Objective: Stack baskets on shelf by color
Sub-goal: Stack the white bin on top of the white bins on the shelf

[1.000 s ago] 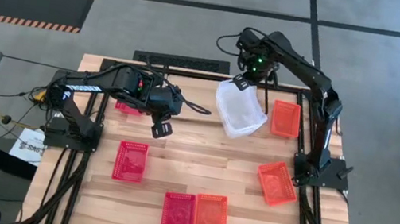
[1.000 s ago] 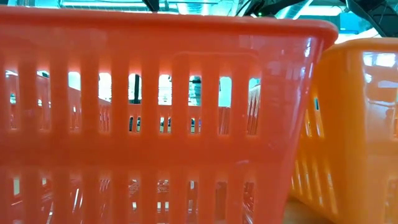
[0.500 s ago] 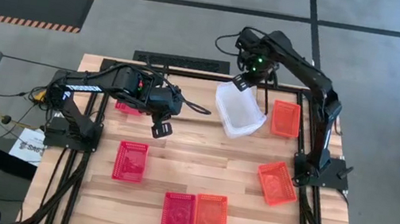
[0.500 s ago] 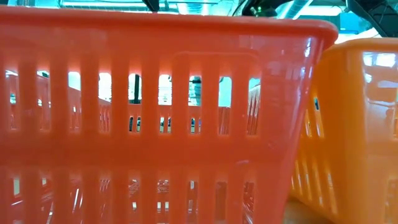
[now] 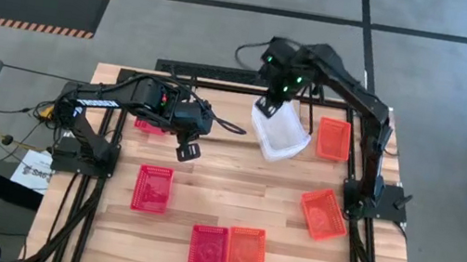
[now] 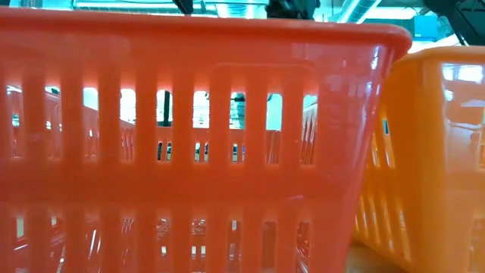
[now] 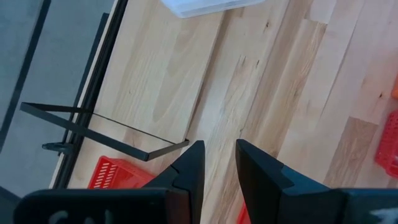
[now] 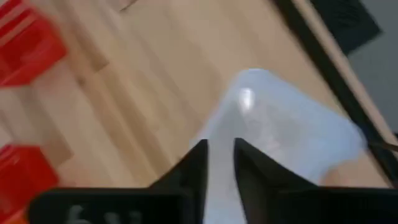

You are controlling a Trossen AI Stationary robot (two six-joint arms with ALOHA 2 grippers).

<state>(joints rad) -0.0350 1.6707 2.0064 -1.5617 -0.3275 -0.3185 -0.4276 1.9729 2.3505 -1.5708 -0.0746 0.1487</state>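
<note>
A clear basket [image 5: 288, 140] lies on the table at the far right of centre, also seen in the right wrist view [image 8: 292, 124]. My right gripper [image 5: 267, 108] hangs above its far left corner with a narrow gap between the fingers [image 8: 219, 144], and nothing shows between them. My left gripper [image 5: 186, 150] hovers over the middle left, narrowly open [image 7: 214, 146] above bare wood. The shelf's thin black rod [image 7: 93, 132] and a red basket [image 7: 115, 174] beside it lie under the left arm.
A red basket [image 5: 152, 188] lies at the middle left. Two orange-red ones [image 5: 334, 139] [image 5: 323, 213] lie near the right arm's base. A red [image 5: 207, 251] and an orange one [image 5: 245, 253] stand at the near edge, filling the low view [image 6: 197, 136]. Bare wood lies in the middle.
My right gripper has come off the clear basket's far rim and gone up and toward the table's left edge, turning a little. The basket has settled flat and stays where it was.
</note>
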